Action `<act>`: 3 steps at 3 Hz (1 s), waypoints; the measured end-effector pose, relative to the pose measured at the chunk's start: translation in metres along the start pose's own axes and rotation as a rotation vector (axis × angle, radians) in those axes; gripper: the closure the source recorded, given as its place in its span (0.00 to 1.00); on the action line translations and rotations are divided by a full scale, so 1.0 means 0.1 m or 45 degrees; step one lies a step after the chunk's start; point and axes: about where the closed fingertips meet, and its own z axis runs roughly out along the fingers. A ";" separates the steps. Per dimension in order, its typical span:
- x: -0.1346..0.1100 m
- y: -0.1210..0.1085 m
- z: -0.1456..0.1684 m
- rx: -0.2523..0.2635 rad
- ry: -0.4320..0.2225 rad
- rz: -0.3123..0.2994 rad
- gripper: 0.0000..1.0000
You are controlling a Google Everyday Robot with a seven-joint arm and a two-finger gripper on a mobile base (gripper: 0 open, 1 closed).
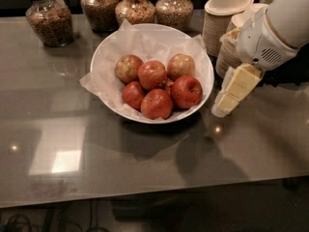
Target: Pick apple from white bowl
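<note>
The white bowl (108, 57), lined with crumpled white paper, stands on the dark table and holds several apples. The apple (152, 74), red with an orange-yellow blush, lies in the middle of the pile. Two paler yellowish apples (128, 67) (180, 65) lie behind it, and darker red apples (186, 91) lie in front. My gripper (223, 106), cream-coloured on a white arm, hangs just outside the bowl's right rim, pointing down and to the left. It holds nothing that I can see.
Stacks of tan paper bowls with white lids (227, 13) stand behind the gripper at the back right. Several glass jars of grains and nuts (49, 18) (135, 6) line the back edge. The grey table (120, 163) is glossy and shows reflections.
</note>
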 end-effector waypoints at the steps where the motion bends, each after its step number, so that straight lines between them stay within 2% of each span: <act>1: -0.36 -0.14 0.17 0.006 -0.169 -0.050 0.00; 2: -0.73 -0.20 0.25 -0.020 -0.298 -0.119 0.00; 3: -0.94 -0.25 0.32 -0.040 -0.365 -0.152 0.18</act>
